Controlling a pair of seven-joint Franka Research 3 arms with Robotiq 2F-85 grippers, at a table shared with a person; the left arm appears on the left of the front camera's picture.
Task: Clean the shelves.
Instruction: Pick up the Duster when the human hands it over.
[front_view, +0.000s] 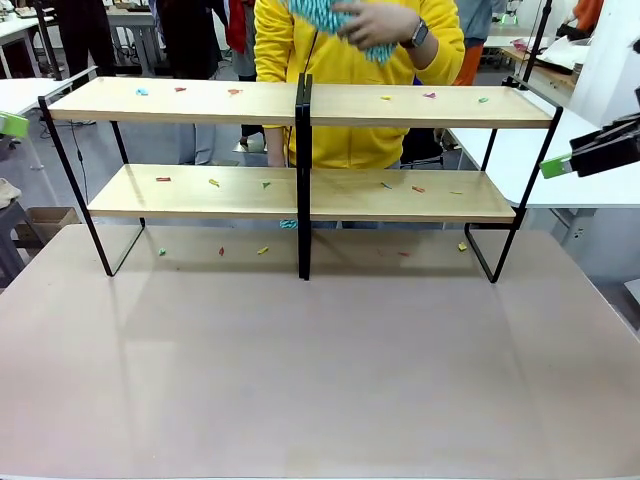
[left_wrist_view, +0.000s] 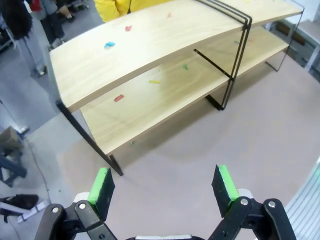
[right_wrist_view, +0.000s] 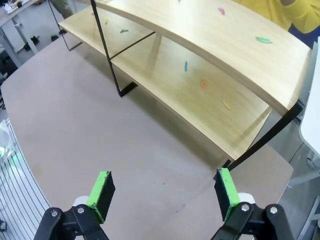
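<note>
While the wide two-tier shelves, long light-wood boards on a thin black metal frame, stand across the upper half of the front view on the far part of the large beige tabletop, small coloured scraps dot both boards and the tabletop beneath. That's the mess to clear, I'd say. Top centre, a person in a yellow top holds a teal-and-white cloth in one hand above the upper board, likely readying a wipe. My right gripper hangs at the right edge, clear of the frame.

Left wrist view now: my left gripper bottom centre, green pads spread wide, nothing between them, shelves across the top. It's moving in toward the shelves, I judge, to clear the boards.

Right wrist view: same story, jaws wide and empty, shelves filling the upper right.
</note>
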